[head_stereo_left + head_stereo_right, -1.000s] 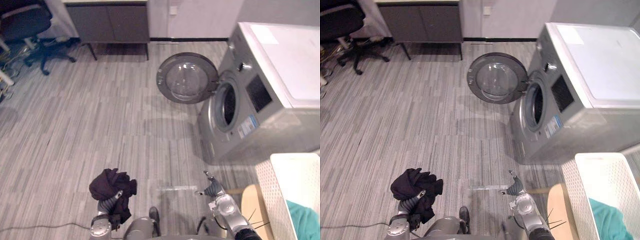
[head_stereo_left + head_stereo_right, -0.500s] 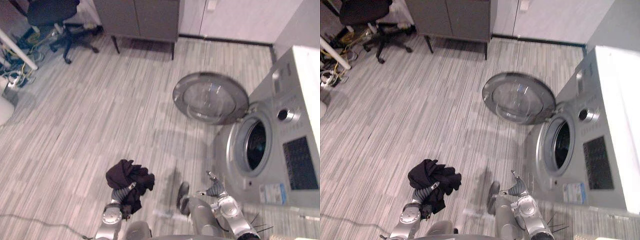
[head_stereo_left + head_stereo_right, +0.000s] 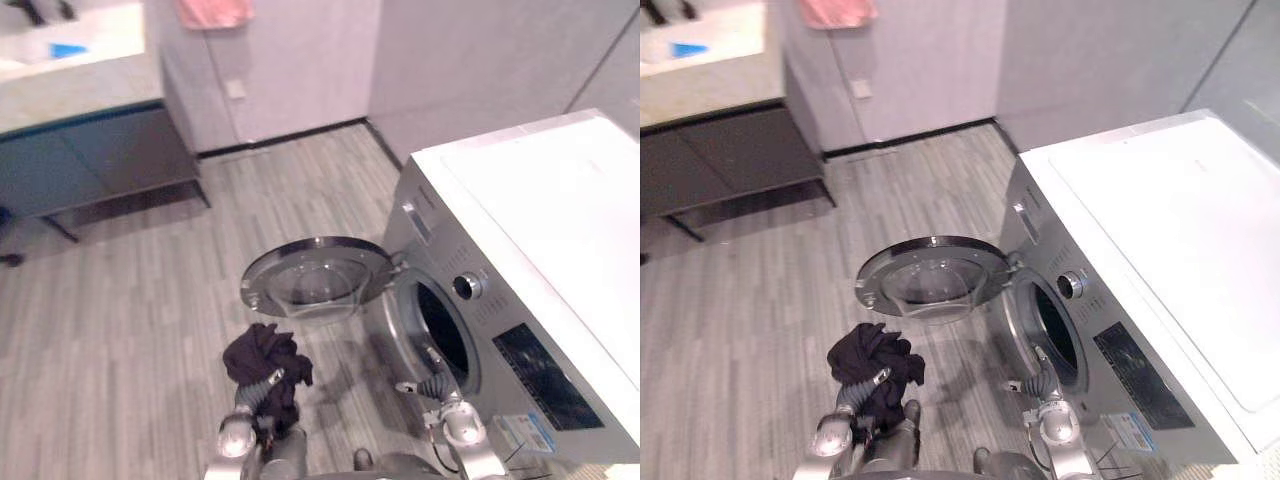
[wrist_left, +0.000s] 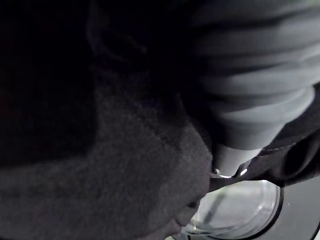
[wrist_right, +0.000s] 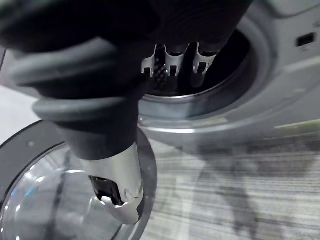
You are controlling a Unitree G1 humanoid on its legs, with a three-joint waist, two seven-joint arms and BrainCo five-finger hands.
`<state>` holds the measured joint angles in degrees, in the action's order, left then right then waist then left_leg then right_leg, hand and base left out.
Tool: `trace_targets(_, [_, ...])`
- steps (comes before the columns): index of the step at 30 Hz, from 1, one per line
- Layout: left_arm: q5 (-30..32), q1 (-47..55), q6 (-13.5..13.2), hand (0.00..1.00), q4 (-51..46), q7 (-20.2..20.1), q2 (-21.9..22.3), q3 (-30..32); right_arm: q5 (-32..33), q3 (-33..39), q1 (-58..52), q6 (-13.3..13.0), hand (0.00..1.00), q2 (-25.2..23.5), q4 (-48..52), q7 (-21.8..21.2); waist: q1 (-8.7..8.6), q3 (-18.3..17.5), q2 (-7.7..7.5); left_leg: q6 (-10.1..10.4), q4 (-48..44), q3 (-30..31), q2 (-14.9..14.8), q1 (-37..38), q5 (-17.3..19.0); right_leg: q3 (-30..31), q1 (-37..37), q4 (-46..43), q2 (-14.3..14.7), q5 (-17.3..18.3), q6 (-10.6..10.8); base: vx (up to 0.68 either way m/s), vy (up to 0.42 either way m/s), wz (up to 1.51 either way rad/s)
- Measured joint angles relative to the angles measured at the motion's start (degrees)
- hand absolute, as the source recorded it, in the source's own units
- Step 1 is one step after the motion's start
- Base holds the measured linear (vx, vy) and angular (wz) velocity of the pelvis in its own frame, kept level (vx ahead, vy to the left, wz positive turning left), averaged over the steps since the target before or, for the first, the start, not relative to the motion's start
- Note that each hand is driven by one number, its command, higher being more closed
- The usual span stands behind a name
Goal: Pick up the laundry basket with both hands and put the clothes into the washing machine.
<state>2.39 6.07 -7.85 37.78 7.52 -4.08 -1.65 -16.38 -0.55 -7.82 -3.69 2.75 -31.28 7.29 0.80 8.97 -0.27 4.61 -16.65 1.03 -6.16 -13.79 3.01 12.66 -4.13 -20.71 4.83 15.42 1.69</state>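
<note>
A bundle of dark clothes (image 3: 262, 360) rides above the floor on my left hand (image 3: 252, 396), which is shut on it; the cloth (image 4: 100, 165) wraps the hand in the left wrist view. The silver washing machine (image 3: 520, 240) stands at the right. Its round glass door (image 3: 315, 278) is swung wide open, just beyond the bundle. My right hand (image 3: 428, 386) hovers open and holds nothing, close in front of the dark drum opening (image 3: 441, 335). Its fingers (image 5: 172, 61) point into the drum (image 5: 210, 70), and its thumb (image 5: 119, 192) hangs over the door glass.
A dark low cabinet (image 3: 90, 170) with a pale countertop (image 3: 70, 60) stands against the back wall at the left. A pink cloth (image 3: 214, 11) hangs on the wall above it. Grey plank floor (image 3: 110, 340) stretches left of the open door.
The whole view has swung and closed in on the washing machine. Both hands now sit right before its open door and drum. The left hand still carries the dark clothes.
</note>
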Motion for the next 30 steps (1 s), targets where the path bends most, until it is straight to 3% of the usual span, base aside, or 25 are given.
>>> trace_targets(1, [0.08,-0.18,0.0,1.0,0.19,0.02,-0.69,0.0,0.01,-0.61,0.58,-0.08,0.0,-0.4,-1.34,0.0,0.03,-1.11,-1.78,-1.4,0.29,-4.46,0.41,0.76,1.12,1.95,-1.57,-0.92,-1.5,0.65,1.06,0.08,0.239,-1.67])
trace_targets(4, [0.23,-0.35,0.18,1.0,0.8,0.08,-2.14,0.15,0.01,-1.6,4.09,-0.03,0.0,-0.1,-5.6,-0.04,-0.01,-1.02,-1.93,-3.36,0.74,-13.26,0.0,2.8,2.62,-3.13,-4.27,0.25,-5.94,-0.43,2.04,-0.02,0.212,-1.68])
trace_targets(5, [0.2,-0.69,0.24,1.0,0.74,0.1,-2.82,0.14,0.0,-1.87,5.94,0.09,0.0,0.0,-7.49,-0.02,0.04,-0.46,-1.37,-3.84,1.95,-18.2,-1.0,4.67,3.24,-12.6,-5.14,0.88,-9.39,-1.45,2.79,-0.06,0.148,-1.4])
trace_targets(6, [0.18,-0.67,0.25,1.0,0.73,0.15,-3.25,0.3,0.01,-2.39,6.44,0.12,0.0,-0.02,-8.29,-0.03,0.03,-0.34,-1.19,-3.87,2.11,-20.09,-1.63,5.34,3.65,-18.56,-5.26,1.0,-11.18,-1.95,2.09,-0.07,0.137,-1.91])
trace_targets(7, [-0.05,-0.74,0.39,1.0,0.71,0.13,-3.99,1.27,0.01,-3.57,7.58,0.04,0.0,-0.04,-9.22,-0.05,0.06,-0.11,-0.68,-3.75,2.03,-24.08,-3.34,6.9,5.11,-35.44,-4.53,0.77,-15.39,-2.96,-0.62,-0.03,0.054,-1.4])
trace_targets(9, [-0.08,-0.88,0.4,1.0,0.68,0.21,-4.52,2.52,-0.01,-3.86,8.55,-0.08,0.0,0.04,-10.28,-0.03,0.18,-0.16,-0.71,-2.73,2.06,-28.5,-5.16,8.47,5.61,-48.3,-2.43,1.4,-18.66,-5.0,-2.74,0.01,0.025,-1.57])
trace_targets(10, [-0.07,-1.08,0.41,1.0,0.69,0.19,-5.16,2.56,0.0,-3.7,8.68,-0.12,0.0,0.19,-10.31,0.03,0.03,-0.27,-0.99,-2.05,1.88,-30.82,-5.75,9.06,5.46,-47.84,-2.25,3.75,-17.61,-7.8,0.52,0.05,-0.007,-1.32])
trace_targets(13, [-0.03,-1.56,0.48,1.0,0.77,-0.01,-4.72,2.07,0.0,-2.4,8.21,0.08,0.0,1.92,-10.88,0.12,-0.29,0.21,-0.17,-1.63,1.49,-33.63,-7.64,10.54,5.18,-43.88,-2.04,7.05,-14.29,-9.05,0.16,0.1,-0.088,-0.84])
trace_targets(15, [-0.03,-2.35,0.57,1.0,0.82,-0.21,-3.84,2.02,0.04,-2.05,7.53,0.22,0.0,2.63,-11.58,0.22,-0.8,0.36,-0.11,-1.58,-4.7,-33.5,-10.56,9.71,5.24,-42.26,-0.64,8.75,-12.71,-9.22,-0.13,0.11,-0.178,-0.6])
trace_targets(17, [-0.08,-2.13,0.67,1.0,0.81,-1.09,-2.32,1.69,0.5,-2.14,7.13,0.28,0.0,3.9,-11.86,0.35,-1.19,2.02,1.23,-2.49,-19.64,-26.8,-15.28,6.8,5.05,-39.25,3.55,10.13,-10.44,-8.78,-0.89,0.09,-0.144,-0.68])
trace_targets(18, [-0.08,-1.95,0.73,1.0,0.89,-1.2,-1.95,1.61,0.65,-2.09,7.22,0.3,0.0,3.87,-11.85,0.39,-0.89,2.24,1.43,-1.75,-20.8,-24.23,-14.92,6.08,5.86,-38.39,3.93,10.1,-10.39,-8.71,-1.0,0.05,-0.02,-0.99])
trace_targets(20, [-0.09,-2.67,0.95,1.0,0.88,-1.26,-0.87,0.02,1.62,0.55,8.01,0.31,0.0,4.55,-11.99,1.41,-0.54,3.17,2.06,-0.42,-15.86,-12.58,-8.31,3.69,8.58,-33.76,3.31,9.59,-11.06,-8.67,-1.0,0.05,0.082,-0.99])
trace_targets(22, [-0.12,-2.85,0.93,1.0,0.66,-1.24,-0.85,-0.26,1.79,1.35,8.05,0.36,0.0,4.54,-12.58,1.85,-0.15,3.17,2.46,0.21,-10.04,-6.98,-5.13,3.03,8.16,-30.97,1.97,7.9,-11.02,-8.23,-0.33,0.07,0.141,-0.84])
trace_targets(23, [-0.21,-2.74,0.94,1.0,0.56,-1.17,-0.81,-0.36,1.79,1.35,7.89,0.39,0.0,4.86,-12.67,1.97,-0.12,3.08,3.68,1.39,-6.37,-4.68,-4.08,3.15,5.92,-29.48,0.92,5.94,-10.15,-7.21,0.71,0.11,0.22,-0.85])
trace_targets(25, [-0.23,-3.4,1.1,1.0,0.38,-1.03,-2.27,-0.54,1.8,1.72,7.59,0.6,0.0,3.83,-13.0,2.46,-0.09,3.87,1.9,0.88,-7.31,-5.97,-3.36,3.34,7.55,-27.26,-1.66,1.44,-11.48,-5.16,2.07,0.09,0.141,-0.41])
trace_targets(27, [-0.75,-5.48,1.18,1.0,-1.04,-0.89,-3.09,-0.53,1.88,1.9,8.12,0.53,0.0,3.63,-12.93,2.6,-0.3,5.62,0.11,-0.17,-11.96,-6.27,-1.45,-1.13,8.26,-26.35,-7.39,-6.17,-14.69,-2.71,2.52,-0.04,0.085,0.06])
trace_targets(30, [-2.87,-7.35,1.17,1.0,-5.57,0.75,-3.5,-0.48,3.3,2.97,11.05,0.56,0.0,3.74,-12.45,2.92,-0.54,11.21,0.31,-1.21,-22.01,-6.4,-1.09,-6.82,11.87,-24.66,-13.32,-17.01,-16.91,1.32,3.01,-0.14,0.083,0.06])
